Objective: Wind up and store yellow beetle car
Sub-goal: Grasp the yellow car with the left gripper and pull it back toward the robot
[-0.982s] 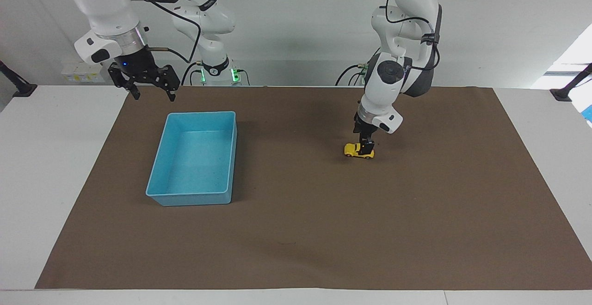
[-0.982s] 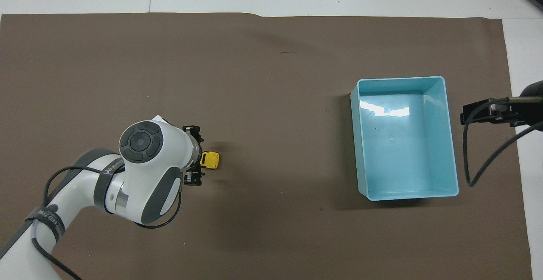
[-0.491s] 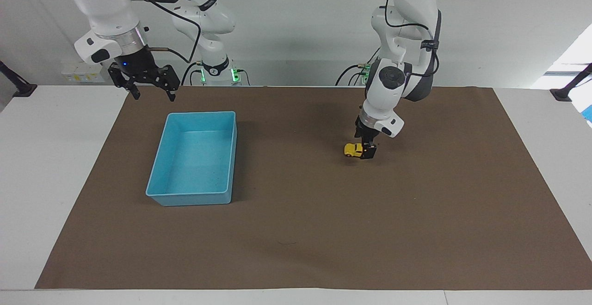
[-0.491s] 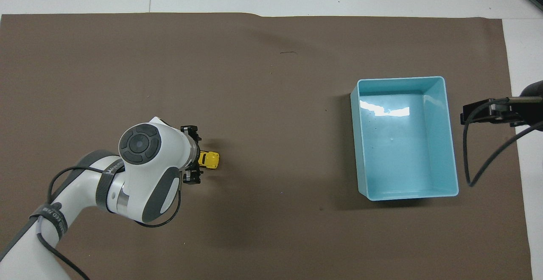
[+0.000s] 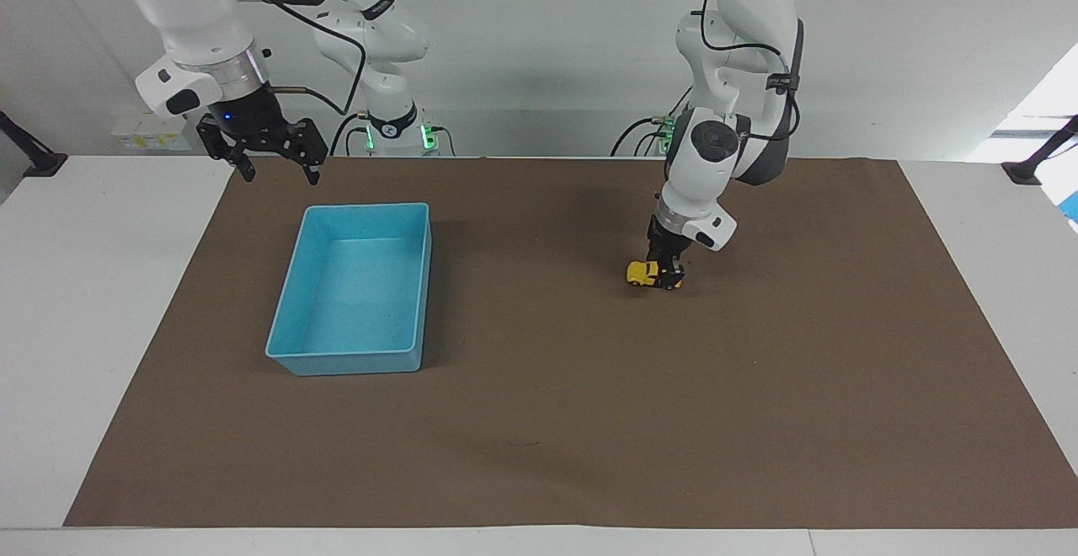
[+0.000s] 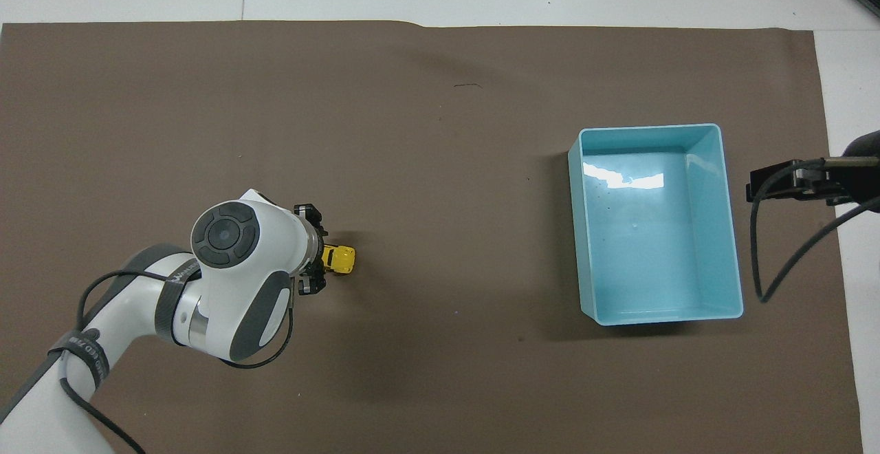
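Since a second ago: left pincer (image 5: 669, 274) drawn in on the rear of the yellow beetle car (image 5: 645, 274), fingers narrower than before; car unmoved on the mat.

Yellow beetle car (image 6: 340, 259): tiny, bright yellow, rounded body, dark window patches, small dark wheels. Standing on its wheels directly under the left pincer (image 6: 315, 261), nose pointing toward the right arm's end of the bench. Rear half hidden by the fingers, front half showing.

Left pincer: lowered to mat level, closing around the car's rear across its width.

Right pincer (image 5: 274, 170): fingers spread, hanging in the air over the mat's edge beside the light-blue bin (image 5: 286, 302), well apart from the car. Arm waiting. Fingers visible in the overhead view.

Light-blue bin (image 6: 732, 234): rectangular, open-topped, nothing inside, sitting well apart from the left pincer, toward the right arm's end.

Surface: brown mat (image 5: 589, 421), plain, covering most of the white bench (image 5: 93, 286); a faint dark mark (image 6: 467, 85) on the mat well out from the left pincer.

Room: pale wall, green lights at the arm bases, dark cables along both arms.
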`<state>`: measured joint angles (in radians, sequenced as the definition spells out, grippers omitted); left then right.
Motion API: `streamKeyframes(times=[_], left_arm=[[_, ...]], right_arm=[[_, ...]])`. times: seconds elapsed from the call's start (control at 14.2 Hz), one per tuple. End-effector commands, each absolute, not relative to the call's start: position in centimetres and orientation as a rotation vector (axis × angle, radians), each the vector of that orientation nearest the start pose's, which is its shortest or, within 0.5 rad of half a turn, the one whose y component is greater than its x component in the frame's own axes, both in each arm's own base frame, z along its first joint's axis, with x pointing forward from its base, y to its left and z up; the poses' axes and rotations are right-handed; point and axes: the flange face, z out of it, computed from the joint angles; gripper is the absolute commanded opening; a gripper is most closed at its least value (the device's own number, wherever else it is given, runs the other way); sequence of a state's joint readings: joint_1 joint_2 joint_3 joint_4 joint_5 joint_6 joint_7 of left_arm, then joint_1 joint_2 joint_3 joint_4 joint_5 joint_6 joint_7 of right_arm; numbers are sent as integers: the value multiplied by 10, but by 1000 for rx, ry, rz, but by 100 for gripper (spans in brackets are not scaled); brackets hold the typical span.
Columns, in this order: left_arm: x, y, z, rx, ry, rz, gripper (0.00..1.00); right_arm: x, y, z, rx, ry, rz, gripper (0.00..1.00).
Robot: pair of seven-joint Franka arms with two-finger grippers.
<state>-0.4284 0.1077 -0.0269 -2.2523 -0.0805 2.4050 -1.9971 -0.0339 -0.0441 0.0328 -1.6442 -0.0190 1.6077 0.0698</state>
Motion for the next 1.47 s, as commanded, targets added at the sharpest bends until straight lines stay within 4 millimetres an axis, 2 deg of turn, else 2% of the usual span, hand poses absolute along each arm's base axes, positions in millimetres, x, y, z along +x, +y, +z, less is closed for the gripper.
streamKeyframes(times=[0.0, 0.07, 0.14, 0.28, 0.49, 0.7, 1.05, 1.4], left_arm=[[480, -234, 318, 2109, 2222, -60, 26], [482, -233, 319, 2083, 2241, -60, 19], [485, -232, 319, 1989, 2315, -60, 19], [487, -232, 320, 1926, 2341, -50, 0], [487, -233, 320, 1944, 2328, -48, 0], [486, -225, 318, 2013, 2290, -52, 0], [488, -191, 311, 2107, 2271, -76, 0], [501, -137, 306, 2141, 2248, -78, 2]], right_arm=[[537, -5, 619, -3150, 84, -12, 100], [537, -5, 619, -3150, 84, -12, 100], [537, -5, 619, -3150, 84, -12, 100], [537, -5, 618, -3150, 84, -10, 100], [537, -5, 619, -3150, 84, -12, 100], [537, -5, 619, -3150, 84, -10, 100], [537, -5, 619, -3150, 84, -12, 100], [537, -5, 619, -3150, 84, -12, 100]])
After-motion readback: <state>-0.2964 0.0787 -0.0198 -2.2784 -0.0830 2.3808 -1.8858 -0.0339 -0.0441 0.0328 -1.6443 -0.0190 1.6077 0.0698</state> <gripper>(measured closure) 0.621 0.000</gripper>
